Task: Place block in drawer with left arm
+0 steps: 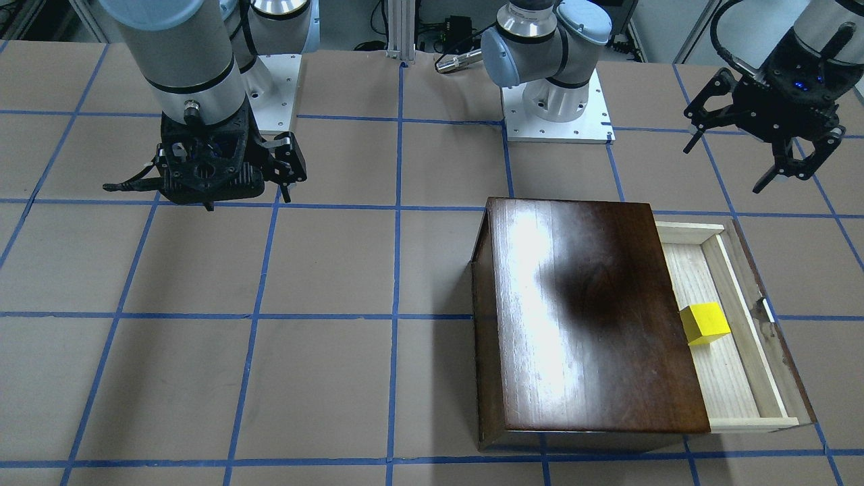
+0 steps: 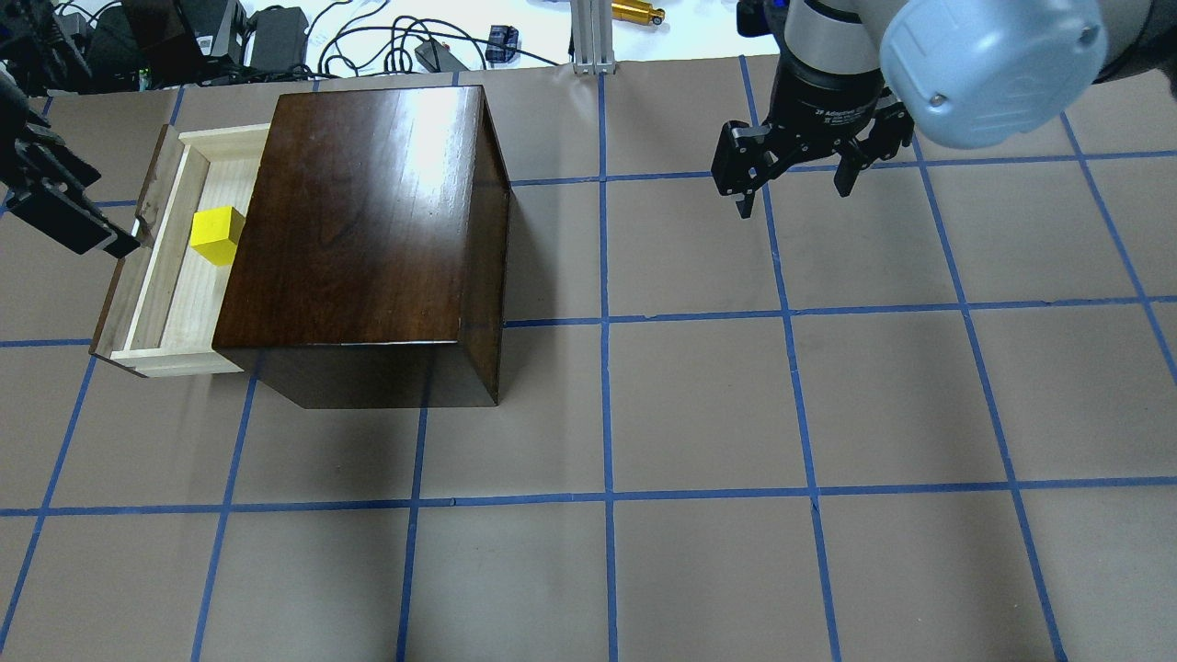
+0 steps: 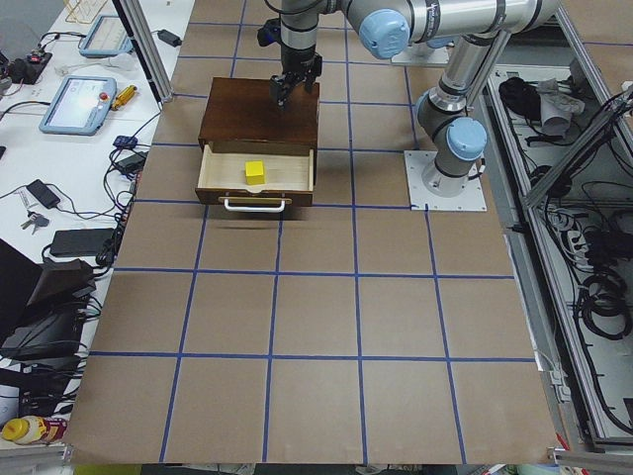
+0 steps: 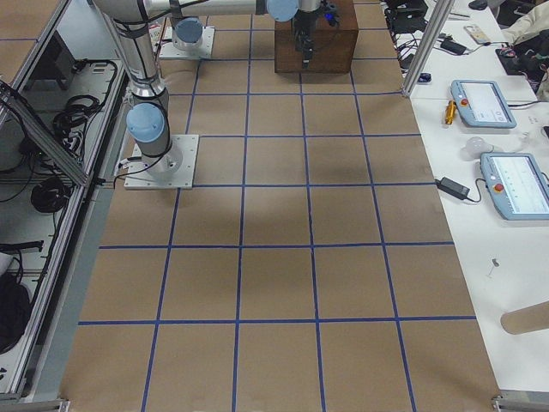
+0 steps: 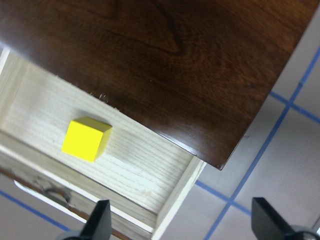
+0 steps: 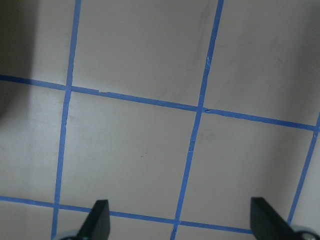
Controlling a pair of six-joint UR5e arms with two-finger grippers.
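The yellow block (image 1: 704,324) lies on the floor of the pulled-out drawer (image 1: 737,304) of the dark brown cabinet (image 1: 580,310). It also shows in the overhead view (image 2: 216,235) and in the left wrist view (image 5: 86,138). My left gripper (image 1: 723,170) is open and empty. It hangs above the table, by the drawer's side, apart from the block. In the left wrist view its fingertips (image 5: 100,222) frame the drawer's corner (image 5: 175,200). My right gripper (image 2: 791,198) is open and empty, high over bare table far from the cabinet.
The table is brown with a grid of blue tape lines (image 2: 602,322). The two arm bases (image 1: 557,115) stand at the robot's edge. Cables and boxes (image 2: 276,28) lie beyond the far edge. The drawer's metal handle (image 3: 255,205) sticks out from its front.
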